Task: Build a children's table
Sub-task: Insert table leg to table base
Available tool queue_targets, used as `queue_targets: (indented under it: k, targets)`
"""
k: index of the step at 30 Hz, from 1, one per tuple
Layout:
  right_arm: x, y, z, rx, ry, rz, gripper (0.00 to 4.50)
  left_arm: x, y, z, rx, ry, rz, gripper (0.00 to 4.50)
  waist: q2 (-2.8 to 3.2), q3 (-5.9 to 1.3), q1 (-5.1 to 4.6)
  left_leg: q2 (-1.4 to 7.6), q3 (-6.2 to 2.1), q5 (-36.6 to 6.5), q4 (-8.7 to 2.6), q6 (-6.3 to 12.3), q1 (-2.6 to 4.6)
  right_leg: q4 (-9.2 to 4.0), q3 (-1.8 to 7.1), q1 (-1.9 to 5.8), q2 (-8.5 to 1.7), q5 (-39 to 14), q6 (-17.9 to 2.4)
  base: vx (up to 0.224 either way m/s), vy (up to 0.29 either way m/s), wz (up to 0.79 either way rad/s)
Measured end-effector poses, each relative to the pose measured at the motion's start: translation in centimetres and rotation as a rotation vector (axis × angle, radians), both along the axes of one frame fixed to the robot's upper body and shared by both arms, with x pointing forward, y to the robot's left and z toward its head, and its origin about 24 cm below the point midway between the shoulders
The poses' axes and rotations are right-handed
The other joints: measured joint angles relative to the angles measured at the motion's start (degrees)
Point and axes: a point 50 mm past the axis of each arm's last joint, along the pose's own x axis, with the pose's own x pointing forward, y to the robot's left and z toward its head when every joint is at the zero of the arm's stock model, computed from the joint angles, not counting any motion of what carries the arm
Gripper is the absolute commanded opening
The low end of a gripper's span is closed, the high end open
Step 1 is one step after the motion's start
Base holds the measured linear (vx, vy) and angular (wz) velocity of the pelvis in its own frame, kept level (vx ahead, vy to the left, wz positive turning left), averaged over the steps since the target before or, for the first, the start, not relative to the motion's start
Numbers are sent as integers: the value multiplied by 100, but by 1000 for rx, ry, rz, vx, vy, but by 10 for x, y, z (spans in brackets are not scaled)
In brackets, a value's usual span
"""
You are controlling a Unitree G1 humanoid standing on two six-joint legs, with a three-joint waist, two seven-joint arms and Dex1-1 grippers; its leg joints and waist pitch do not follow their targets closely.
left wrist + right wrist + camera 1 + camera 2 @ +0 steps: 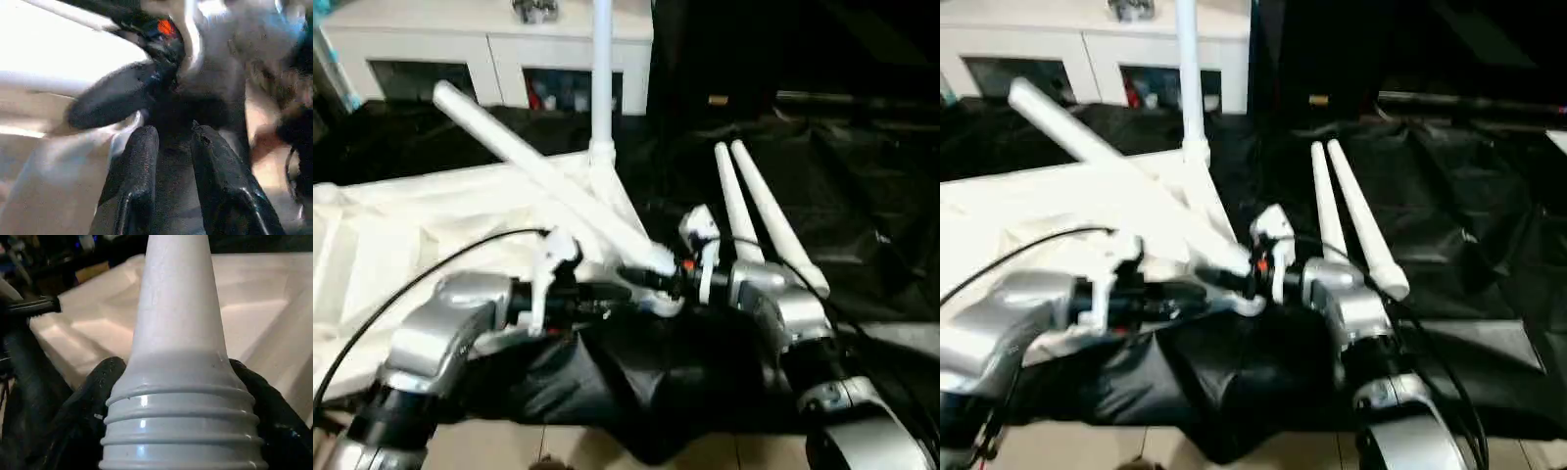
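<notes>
Right tool [178, 431] pinching threaded end of white leg [548, 181], frame centre. Left tool [171, 161] slightly spread, empty. Best steadied before threading into corner socket.

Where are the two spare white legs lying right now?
In the left eye view the two loose legs lie side by side on the black-draped work table, right of the tabletop and just beyond the right arm.

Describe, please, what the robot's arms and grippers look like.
Both forearms, left and right, are rounded silver shells over black joints. A thin black cable loops above the left one. White brackets sit at the wrists. The gripper fingers are black and textured, with a small orange-red mark nearby.
</notes>
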Motion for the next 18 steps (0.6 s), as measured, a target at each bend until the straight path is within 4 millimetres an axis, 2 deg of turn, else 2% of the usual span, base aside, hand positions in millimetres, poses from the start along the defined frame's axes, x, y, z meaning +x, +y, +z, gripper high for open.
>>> queue_targets:
  k: [5, 8, 13, 15, 18]
  targets:
    - [2, -1, 11, 96, 8, -42, 275, 21, 7, -1, -254, 105, 263, 211, -5, 2, 4, 4, 9, 1, 13, 1, 1, 3, 5, 2, 0, 14, -1, 0, 0, 0]
    - [0, 1, 14, 137, 15, -35, 275, 28, 13, 2, -335, 131, 351, 232, -6, 2, -16, 7, 10, 2, 17, 1, 1, 1, 8, 1, 3, 15, 0, 0, 0, 0]
    - [-5, 3, 18, 188, 42, -18, 275, 35, 13, 9, -528, 176, 429, 260, -6, 2, -1, 7, 12, 1, 17, 3, -5, -4, 8, -2, 3, 15, 1, 0, 0, 0]
    - [-5, 5, 21, 193, 32, -10, 275, 39, 10, 17, -618, 180, 430, 287, -7, 2, 13, 7, 11, 1, 18, 3, -6, -4, 7, -1, 3, 16, 1, 0, 0, 0]
    - [-6, 6, 28, 208, 6, 0, 275, 42, 5, 28, -728, 184, 409, 301, -7, 2, 19, 7, 12, 1, 20, 3, -5, -5, 8, 1, 2, 16, 2, 0, 0, 0]
